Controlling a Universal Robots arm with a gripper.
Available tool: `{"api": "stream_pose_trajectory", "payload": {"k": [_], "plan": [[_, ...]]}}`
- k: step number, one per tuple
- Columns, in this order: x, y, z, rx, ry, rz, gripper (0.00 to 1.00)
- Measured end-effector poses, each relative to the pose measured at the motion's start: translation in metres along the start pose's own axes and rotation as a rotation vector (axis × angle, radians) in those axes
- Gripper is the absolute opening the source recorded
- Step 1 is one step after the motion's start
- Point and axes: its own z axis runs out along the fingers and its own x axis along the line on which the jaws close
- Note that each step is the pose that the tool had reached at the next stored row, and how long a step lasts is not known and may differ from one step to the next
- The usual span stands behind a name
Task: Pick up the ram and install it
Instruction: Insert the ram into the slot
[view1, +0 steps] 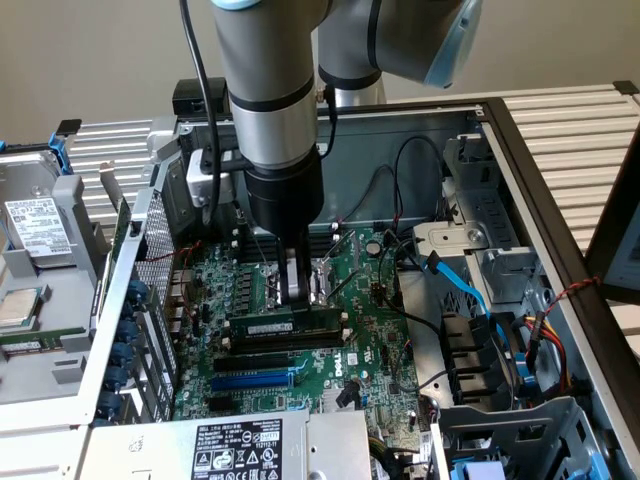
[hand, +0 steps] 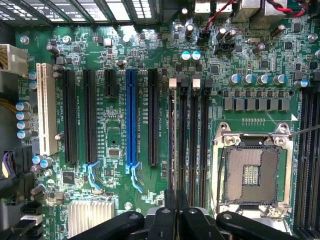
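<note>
1. The ram is seen standing on edge directly beneath the gripper, its lower edge in the first of the black memory slots. Whether it is fully seated cannot be told.
2. The ram is judged to be light and stiff, yet thin and fragile. Its chips and its lower contact edge are best left untouched, and twisting or sideways force is to be avoided.
3. Hold is best taken on the two flat faces near the middle of the upper edge, so that the stick is kept level and square to the slot.
4. The fingers are drawn in narrow, and the upper edge of the ram appears to be pinched between them at about mid-length. In the wrist view the gripper is lined up along that thin edge.
5. The remaining empty slots lie just beside the fingers, and the open processor socket lies near them on the far side of those slots, so little room is left around the hand.
</note>
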Motion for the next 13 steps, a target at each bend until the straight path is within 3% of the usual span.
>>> {"api": "stream_pose_trajectory", "payload": {"k": [13], "plan": [[0.0007,0.0015,0.0007,0.0061,-0.0002,0.000,0.12]]}}
